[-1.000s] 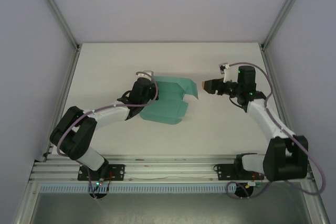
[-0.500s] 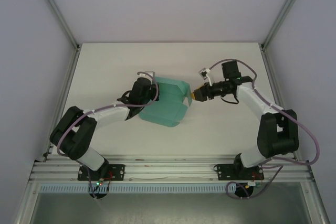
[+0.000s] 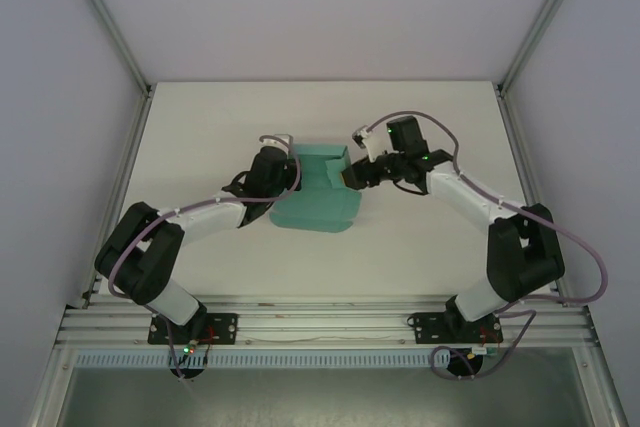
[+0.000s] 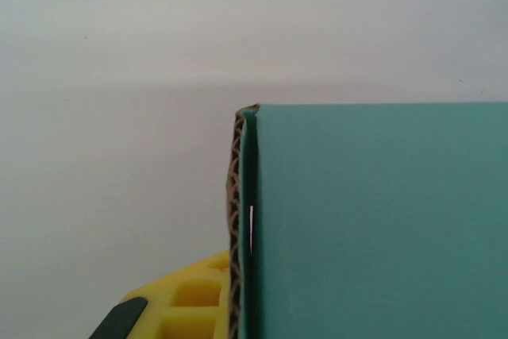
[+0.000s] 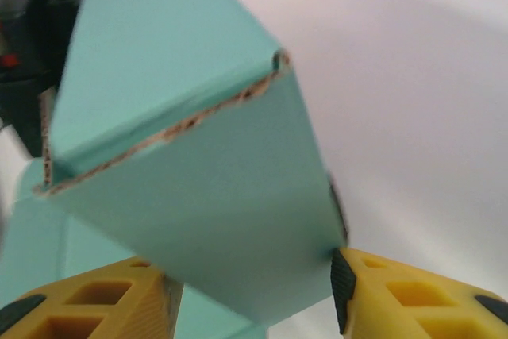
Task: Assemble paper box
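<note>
Top, left wrist and right wrist views of a two-arm bench.

The white desk [image 3: 200,127] carries one item. Two arms rise from the near edge and bend inward, and their tips meet over the middle of the desk.

The paper box [image 3: 315,205] is teal-green card, partly folded. It sits at the middle of the desk, about midway between the left and right edges and well clear of all four corners. Its broad lower panel lies flat, with a rounded edge toward the near edge of the desk. A raised wall and a flap stand on the side toward the far edge. Cut edges show brown corrugated fluting.

The left end effector [image 3: 284,171] is at the box's left side, closed on the upright card wall there. In the left wrist view the paper box [image 4: 373,220] covers the right half, and one yellow finger [image 4: 186,307] presses against the wall's fluted edge.

The right end effector [image 3: 352,175] is at the raised flap on the box's right side, its jaws about half apart. In the right wrist view the tilted flap of the paper box [image 5: 198,172] hangs between the two yellow fingers [image 5: 99,307]. Its lower right corner touches the right-hand finger. The flap is not yet pinched.
</note>
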